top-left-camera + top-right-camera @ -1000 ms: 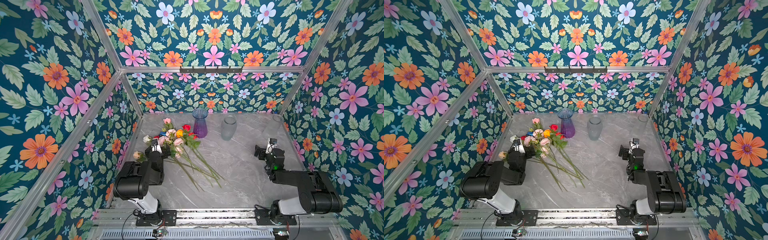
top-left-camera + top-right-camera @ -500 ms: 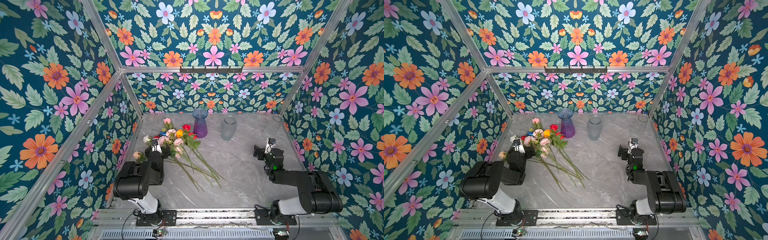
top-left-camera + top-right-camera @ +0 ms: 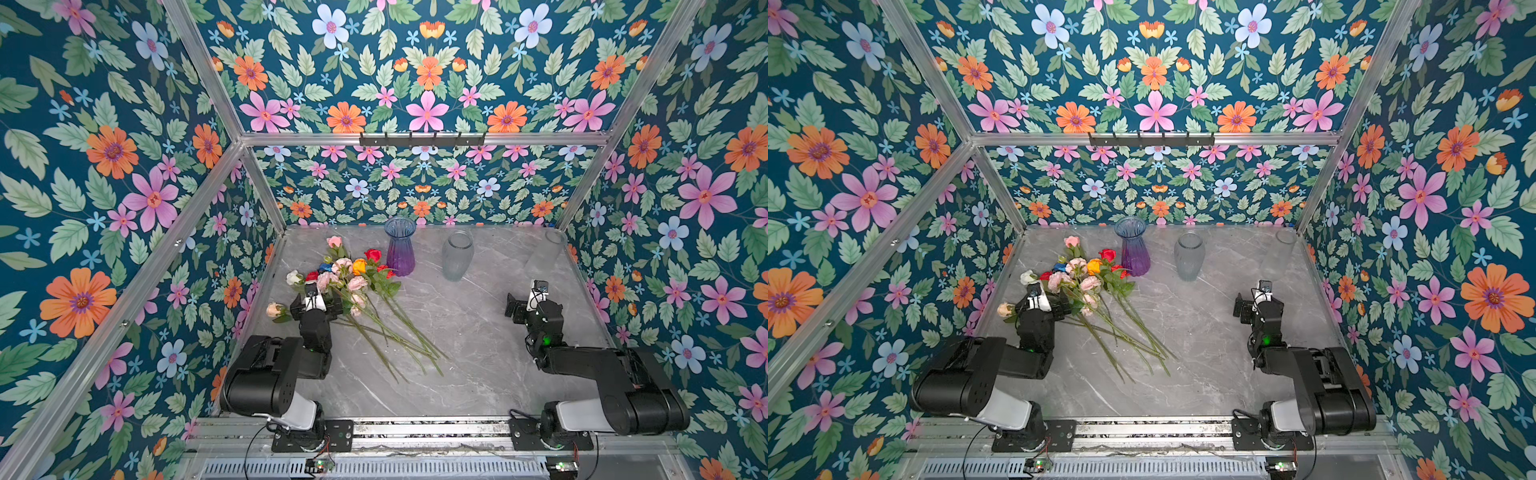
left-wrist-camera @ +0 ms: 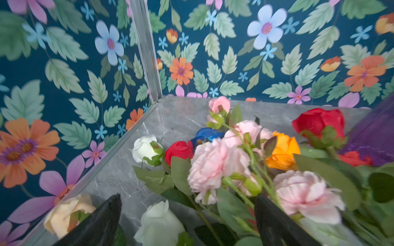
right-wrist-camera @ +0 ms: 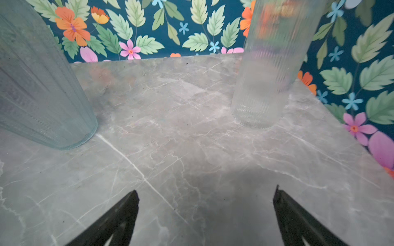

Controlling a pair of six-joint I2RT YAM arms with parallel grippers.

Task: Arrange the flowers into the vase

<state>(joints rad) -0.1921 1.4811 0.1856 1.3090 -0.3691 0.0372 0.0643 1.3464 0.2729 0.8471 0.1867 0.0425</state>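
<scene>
Your left claw [image 4: 186, 197] hangs released over the flowers [image 3: 353, 286], heaped on the table [image 3: 457, 353] beside the purple vase [image 3: 400, 249], likely choosing a stem; your right claw [image 5: 205, 189] stands released, empty.

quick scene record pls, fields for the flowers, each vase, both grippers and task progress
flowers: loose pile lying on the table, blooms toward the back left, stems toward the front
purple vase: upright at the back, beside the pile, empty
pale glass vase: upright, right of the purple vase, empty
clear ribbed vase: upright, back right corner, empty
left gripper: open, over the blooms, gripping nothing
right gripper: open, over bare table, holding nothing
progress: no flower in any vase yet
</scene>
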